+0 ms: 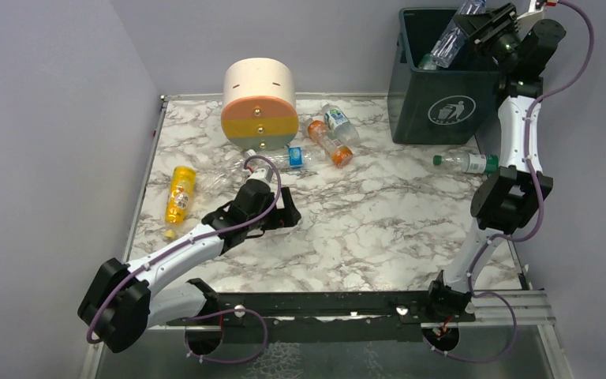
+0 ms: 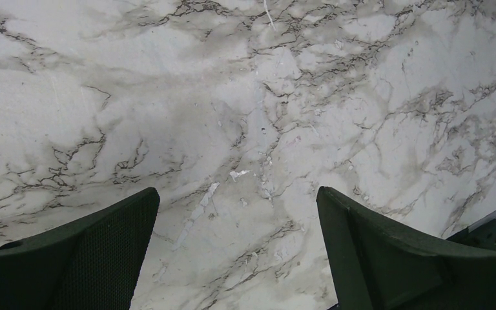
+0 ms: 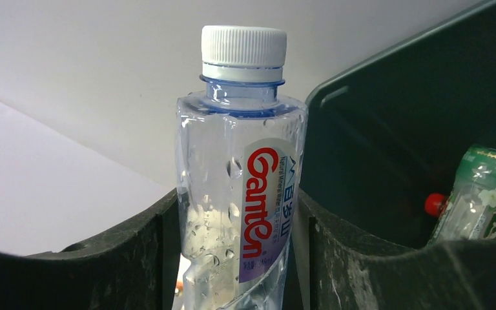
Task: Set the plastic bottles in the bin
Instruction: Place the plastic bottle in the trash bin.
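Observation:
My right gripper (image 1: 483, 30) is shut on a clear plastic bottle (image 1: 450, 41) and holds it tilted over the open top of the dark teal bin (image 1: 434, 99). In the right wrist view the bottle (image 3: 239, 181) has a white cap and a red-lettered label, and stands between my fingers (image 3: 123, 258). Inside the bin (image 3: 394, 129) lies a green-labelled bottle (image 3: 484, 194). My left gripper (image 1: 284, 215) is open and empty, low over bare marble (image 2: 237, 197). On the table lie a yellow bottle (image 1: 180, 193), an orange one (image 1: 330, 142), three clear ones (image 1: 338, 122) (image 1: 288, 158) and a green-capped one (image 1: 465, 162).
A cream cylindrical drawer unit (image 1: 259, 104) with orange, yellow and green fronts stands at the back middle. Grey walls close the left, back and right sides. The marble table (image 1: 379, 221) has a metal rail along its near edge.

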Robot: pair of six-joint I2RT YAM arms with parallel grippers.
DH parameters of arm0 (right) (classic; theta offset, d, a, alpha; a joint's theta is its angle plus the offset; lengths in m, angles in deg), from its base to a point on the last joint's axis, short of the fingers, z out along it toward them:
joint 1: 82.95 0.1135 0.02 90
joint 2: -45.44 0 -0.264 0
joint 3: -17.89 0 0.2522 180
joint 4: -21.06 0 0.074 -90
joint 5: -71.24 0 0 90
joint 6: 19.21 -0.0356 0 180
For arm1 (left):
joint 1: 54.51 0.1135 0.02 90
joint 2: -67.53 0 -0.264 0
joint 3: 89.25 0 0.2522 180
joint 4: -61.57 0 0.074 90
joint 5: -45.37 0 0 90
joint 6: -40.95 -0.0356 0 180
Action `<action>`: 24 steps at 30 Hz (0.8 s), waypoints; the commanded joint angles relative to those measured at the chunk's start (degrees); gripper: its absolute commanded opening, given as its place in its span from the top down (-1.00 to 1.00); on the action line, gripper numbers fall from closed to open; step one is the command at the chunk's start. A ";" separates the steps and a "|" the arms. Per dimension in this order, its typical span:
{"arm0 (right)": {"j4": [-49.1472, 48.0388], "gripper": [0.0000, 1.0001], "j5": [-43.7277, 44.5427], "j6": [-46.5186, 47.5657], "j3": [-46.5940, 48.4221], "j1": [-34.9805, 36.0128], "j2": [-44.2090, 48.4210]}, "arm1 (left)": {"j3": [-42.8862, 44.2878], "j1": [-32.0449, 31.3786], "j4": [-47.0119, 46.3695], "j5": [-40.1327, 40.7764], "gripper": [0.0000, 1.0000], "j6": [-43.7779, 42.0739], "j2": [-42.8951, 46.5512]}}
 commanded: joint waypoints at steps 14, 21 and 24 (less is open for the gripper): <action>3.52 -0.76 8.26 3.86 11.95 -0.32 -7.11 | 2.82 0.18 -1.49 -1.64 -0.98 -1.36 -1.44; 5.54 -0.78 7.13 8.47 6.28 0.82 0.89 | 3.26 0.23 -0.42 -0.60 -0.98 -1.71 -0.96; 5.99 -0.79 7.19 12.64 -0.80 4.19 7.54 | 3.26 0.19 -0.16 -0.25 -0.98 -1.80 -0.75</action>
